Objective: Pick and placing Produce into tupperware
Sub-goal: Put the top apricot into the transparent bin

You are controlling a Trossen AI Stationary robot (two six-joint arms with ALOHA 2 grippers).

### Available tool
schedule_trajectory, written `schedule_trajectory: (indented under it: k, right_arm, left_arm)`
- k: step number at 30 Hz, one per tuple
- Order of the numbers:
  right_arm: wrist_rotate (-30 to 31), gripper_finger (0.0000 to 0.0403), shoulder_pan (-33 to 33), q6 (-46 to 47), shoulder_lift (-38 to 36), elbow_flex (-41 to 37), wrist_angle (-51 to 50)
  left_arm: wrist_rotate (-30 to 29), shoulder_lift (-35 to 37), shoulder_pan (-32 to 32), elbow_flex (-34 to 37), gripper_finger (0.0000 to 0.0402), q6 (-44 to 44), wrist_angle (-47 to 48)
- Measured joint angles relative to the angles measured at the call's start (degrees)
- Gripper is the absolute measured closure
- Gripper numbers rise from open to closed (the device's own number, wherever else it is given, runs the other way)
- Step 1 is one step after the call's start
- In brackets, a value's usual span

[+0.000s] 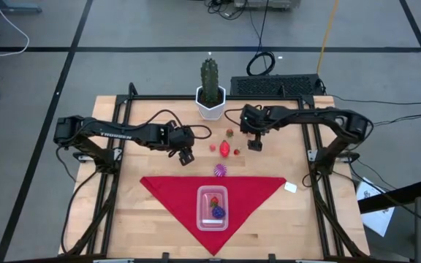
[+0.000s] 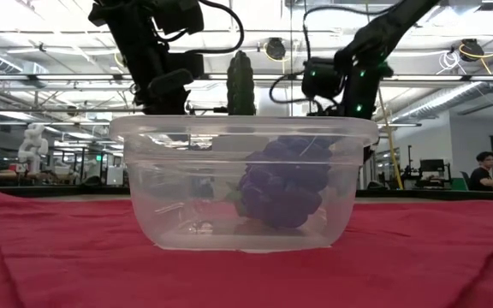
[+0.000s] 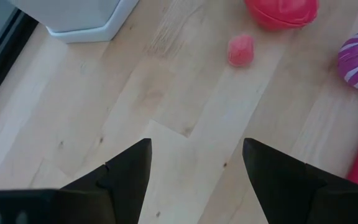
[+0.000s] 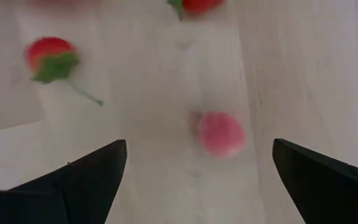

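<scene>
a wooden table (image 1: 123, 212) seen from above, with a red triangular cloth (image 1: 167, 191) spread across its front; a small clear tupperware (image 1: 212, 208) sits in the middle of the cloth, already holding a dark purple piece (image 1: 218, 212) and a red one (image 1: 213, 201); a purple-white striped piece (image 1: 219, 171) lies just beyond the cloth's far edge; further back, loose produce rests on bare wood: a red piece (image 1: 225, 150), a small pink one (image 1: 213, 146), another pink one (image 1: 237, 152) and two small red ones with green leaves (image 1: 230, 133); the right gripper (image 1: 254, 144) hovers beside these, fingers spread wide and empty; the left gripper (image 1: 186, 157) hovers left of them, fingers partly apart, holding nothing; a green cactus in a white pot (image 1: 210, 93) stands at the back edge.
</scene>
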State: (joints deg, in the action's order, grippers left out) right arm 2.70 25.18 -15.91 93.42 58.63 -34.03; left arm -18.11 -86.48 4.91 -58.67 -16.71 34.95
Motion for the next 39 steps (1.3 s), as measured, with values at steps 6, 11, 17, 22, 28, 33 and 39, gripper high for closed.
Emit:
schedule_trajectory:
  k: [6,11,17,22,28,33,39]
  right_arm:
    - [0.0,0.0009,0.9,-3.1,5.1,0.0,3.2]
    - [-0.8,0.0009,1.9,-4.6,7.0,0.2,3.8]
    - [-0.3,0.0009,1.6,-5.9,6.5,0.0,4.7]
    - [0.4,0.0009,1.3,-5.6,5.7,-0.1,5.8]
    - [0.5,0.0009,1.3,-4.3,5.6,-0.1,7.7]
    - [0.6,0.0009,1.4,-1.7,5.6,-0.1,6.0]
    - [0.6,0.0009,2.1,-1.3,5.6,-0.1,4.2]
  left_arm:
    - [0.0,0.0,0.0,0.0,0.0144,0.1,-0.6]
    - [0.0,0.0,0.0,0.0,0.0144,0.1,-0.6]
    - [0.0,0.0,0.0,0.0,0.0144,0.1,-0.6]
    - [0.0,0.0,0.0,0.0,0.0144,0.0,-0.6]
    - [0.0,0.0,0.0,0.0,0.0144,0.0,-0.6]
    - [0.0,0.0,-0.1,0.0,0.0144,0.0,-0.6]
    - [0.0,0.0,-0.2,0.0,0.0144,0.0,-0.6]
